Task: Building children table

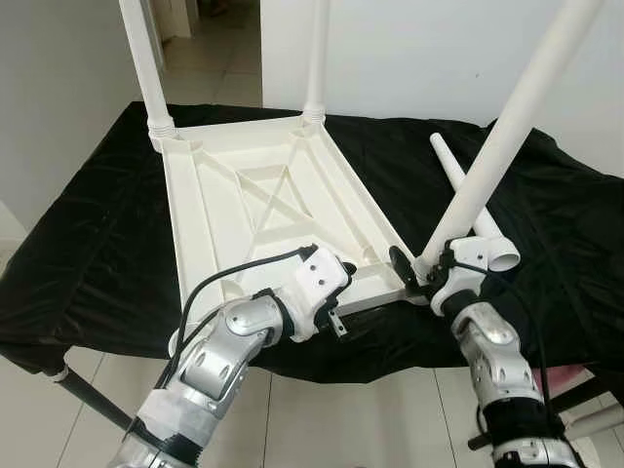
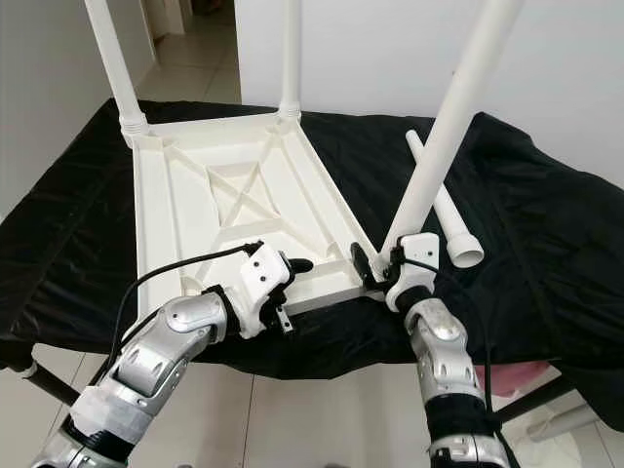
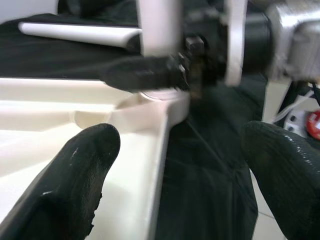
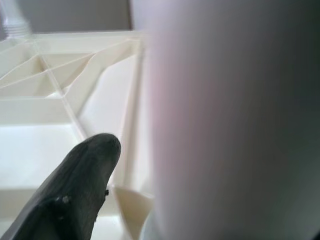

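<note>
You are looking down at a bench (image 1: 88, 263) draped in a black cloth (image 1: 565, 234), and on it the white plastic table top (image 1: 263, 210) is lying upside down, its ribbed underside with a crossed brace facing up. It is sitting toward the left half of the cloth, its near edge reaching almost to the front of the bench. Two white legs (image 1: 144, 60) are already standing upright in the far corner sockets.

Your right gripper (image 1: 414, 265) is at a third leg (image 1: 507, 127) near its lower end, jaws open around it; the leg is leaning up and to the right, its foot at the near right corner of the table top. A fourth leg (image 2: 445, 207) is lying loose on the cloth just behind the right gripper, its flared end toward you.

Your left gripper (image 2: 292, 265) is reaching over the near edge of the table top, jaws released and straddling the rim, with one finger (image 3: 75, 185) over the ribbed underside.
</note>
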`<state>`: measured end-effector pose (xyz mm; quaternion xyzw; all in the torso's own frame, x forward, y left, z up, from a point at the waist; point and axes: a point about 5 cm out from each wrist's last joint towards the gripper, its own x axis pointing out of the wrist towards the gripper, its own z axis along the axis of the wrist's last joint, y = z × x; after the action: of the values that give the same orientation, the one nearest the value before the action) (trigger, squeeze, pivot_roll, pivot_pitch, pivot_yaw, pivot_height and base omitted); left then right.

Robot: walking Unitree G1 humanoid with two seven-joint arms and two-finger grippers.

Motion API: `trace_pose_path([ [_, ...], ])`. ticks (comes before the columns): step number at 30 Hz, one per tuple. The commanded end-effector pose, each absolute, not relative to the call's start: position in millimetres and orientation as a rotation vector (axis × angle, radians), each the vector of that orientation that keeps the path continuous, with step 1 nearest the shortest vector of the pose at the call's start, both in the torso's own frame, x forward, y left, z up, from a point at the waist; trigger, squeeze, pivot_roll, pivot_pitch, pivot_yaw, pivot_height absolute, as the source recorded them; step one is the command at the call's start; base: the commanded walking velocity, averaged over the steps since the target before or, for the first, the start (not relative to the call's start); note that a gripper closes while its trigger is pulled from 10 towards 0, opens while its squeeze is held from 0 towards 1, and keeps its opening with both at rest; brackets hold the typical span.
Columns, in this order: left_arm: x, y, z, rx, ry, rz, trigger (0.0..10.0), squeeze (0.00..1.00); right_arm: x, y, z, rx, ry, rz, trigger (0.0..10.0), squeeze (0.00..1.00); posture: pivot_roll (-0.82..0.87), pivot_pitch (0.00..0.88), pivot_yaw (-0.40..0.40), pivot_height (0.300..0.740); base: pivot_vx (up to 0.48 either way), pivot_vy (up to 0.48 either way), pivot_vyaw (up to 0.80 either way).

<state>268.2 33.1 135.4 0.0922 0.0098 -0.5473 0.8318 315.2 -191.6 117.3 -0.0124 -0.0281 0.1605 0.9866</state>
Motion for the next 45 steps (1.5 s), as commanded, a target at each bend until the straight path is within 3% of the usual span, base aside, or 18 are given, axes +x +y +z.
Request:
trace_pose_path([
  [1, 276.8, 34.8, 133.2, 0.210, 0.011, -1.005, 10.0, 0.00, 319.5, -185.3, 118.3, -0.033, -0.059, 0.390, 10.0, 0.00, 0.02, 0.000, -0.031, 0.740, 0.000, 0.000, 0.00],
  [6, 280.4, 34.7, 130.9, 0.234, 0.015, -0.981, 10.0, 0.00, 325.8, -186.1, 119.8, -0.066, -0.050, 0.454, 10.0, 0.00, 0.02, 0.000, -0.033, 0.740, 0.000, 0.000, 0.00],
  [7, 282.3, 35.3, 129.5, 0.244, 0.021, -0.974, 10.0, 0.00, 327.0, -187.7, 118.5, -0.073, -0.036, 0.471, 7.6, 0.00, 0.02, 0.000, -0.034, 0.740, 0.000, 0.000, 0.00],
  [8, 283.8, 35.9, 128.3, 0.248, 0.025, -0.968, 10.0, 0.00, 327.8, -189.9, 117.3, -0.079, -0.029, 0.479, 2.9, 0.00, 0.02, 0.000, -0.034, 0.740, 0.000, 0.000, 0.00],
  [9, 285.1, 36.5, 128.0, 0.254, 0.024, -0.960, 10.0, 0.00, 328.3, -192.3, 116.1, -0.071, -0.021, 0.482, 0.5, 0.00, 0.02, 0.000, -0.036, 0.740, 0.000, 0.000, 0.00],
  [13, 286.1, 36.7, 127.9, 0.258, 0.023, -0.955, 10.0, 0.00, 328.6, -193.9, 115.4, -0.064, -0.016, 0.483, 0.5, 0.00, 0.02, 0.000, -0.038, 0.740, 0.000, 0.000, 0.00],
  [14, 288.6, 37.8, 128.1, 0.241, 0.026, -0.945, 10.0, 0.00, 328.5, -198.5, 113.7, -0.066, -0.008, 0.487, 0.0, 0.00, 0.02, 0.000, -0.045, 0.740, 0.000, 0.000, 0.00],
  [20, 288.5, 37.5, 128.0, 0.222, 0.020, -0.943, 10.0, 0.00, 326.7, -202.1, 108.2, -0.054, 0.009, 0.478, 0.0, 0.00, 0.02, 0.000, -0.049, 0.740, 0.000, 0.000, 0.00],
  [21, 288.1, 36.7, 127.6, 0.217, 0.015, -0.944, 10.0, 0.00, 326.9, -202.3, 105.6, -0.045, 0.010, 0.467, 9.2, 0.00, 0.02, 0.000, -0.049, 0.740, 0.000, 0.000, 0.00],
  [22, 288.1, 36.7, 127.6, 0.217, 0.015, -0.944, 10.0, 0.00, 326.9, -202.3, 105.6, -0.045, 0.010, 0.467, 9.2, 0.00, 0.02, 0.000, -0.049, 0.740, 0.000, 0.000, 0.00],
  [23, 287.8, 36.4, 127.7, 0.212, 0.014, -0.946, 10.0, 0.00, 327.3, -202.2, 104.5, -0.035, 0.015, 0.443, 10.0, 0.00, 0.02, 0.000, -0.055, 0.740, 0.000, 0.000, 0.00],
  [30, 287.8, 36.8, 124.0, 0.198, 0.041, -0.946, 10.0, 0.00, 330.5, -204.7, 99.2, -0.016, 0.036, 0.296, 10.0, 0.00, 0.02, 0.000, -0.062, 0.740, 0.000, 0.000, 0.00],
  [45, 293.6, 49.8, 123.4, 0.196, 0.055, -0.889, 10.0, 0.00, 323.8, -180.7, 89.4, 0.103, 0.056, -0.074, 10.0, 0.00, 0.02, 0.000, -0.072, 0.740, 0.000, 0.000, 0.00],
])
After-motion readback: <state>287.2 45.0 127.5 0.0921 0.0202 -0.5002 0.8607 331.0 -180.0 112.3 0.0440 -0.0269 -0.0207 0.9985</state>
